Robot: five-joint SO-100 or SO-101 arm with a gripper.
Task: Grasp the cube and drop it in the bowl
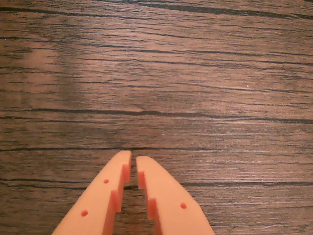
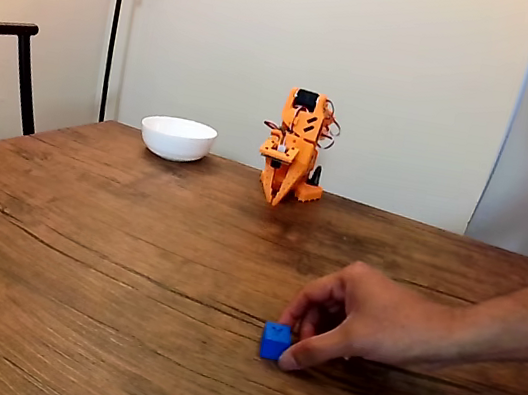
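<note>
Nearest the camera in the fixed view, a person's hand (image 2: 370,320) reaches in from the table's right edge, thumb and fingers (image 2: 312,305) touching one small blue cube (image 2: 274,341) on the wooden table (image 2: 81,258), toward the front-right. Hand wraps the cube's right side; its left face is clear. Farther back, near the table's far edge, one orange arm (image 2: 296,147) sits folded w/ nose down. One white bowl (image 2: 177,138) stands just left of it, apart from it, well away from the cube. A dark chair (image 2: 1,72) sits beyond the left edge; a lamp pole (image 2: 116,26) rises behind. Wrist view: gripper (image 1: 133,161) clenched, tips nearly touching, holding nothing, over bare wood grain.
</note>
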